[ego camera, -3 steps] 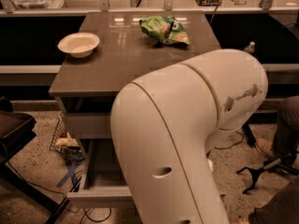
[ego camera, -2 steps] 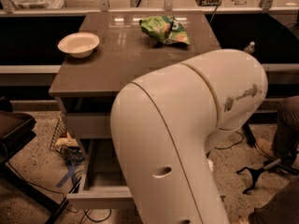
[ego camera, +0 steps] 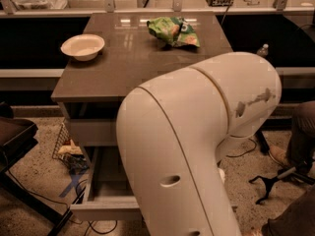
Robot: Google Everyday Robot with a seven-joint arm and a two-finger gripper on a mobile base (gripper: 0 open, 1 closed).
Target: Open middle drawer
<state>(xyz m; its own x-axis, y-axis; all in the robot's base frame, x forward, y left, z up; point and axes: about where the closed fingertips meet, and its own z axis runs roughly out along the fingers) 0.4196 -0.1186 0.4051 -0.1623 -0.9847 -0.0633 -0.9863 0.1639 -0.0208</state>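
Note:
My own white arm shell (ego camera: 197, 146) fills the middle and right of the camera view. It hides the gripper, which lies somewhere behind it, low in front of the cabinet. Below the brown tabletop (ego camera: 128, 68) a pale grey drawer front (ego camera: 93, 132) sits closed. Under it the middle drawer (ego camera: 106, 208) stands pulled out toward me, with a strip of its pale floor (ego camera: 110, 178) showing. The arm covers its handle and right half.
A cream bowl (ego camera: 82, 46) and a green chip bag (ego camera: 173, 31) rest on the tabletop. A wire basket with trash (ego camera: 69, 149) stands left of the cabinet, a dark chair (ego camera: 12, 141) at far left. A person's legs (ego camera: 300, 146), cables and a black stand lie right.

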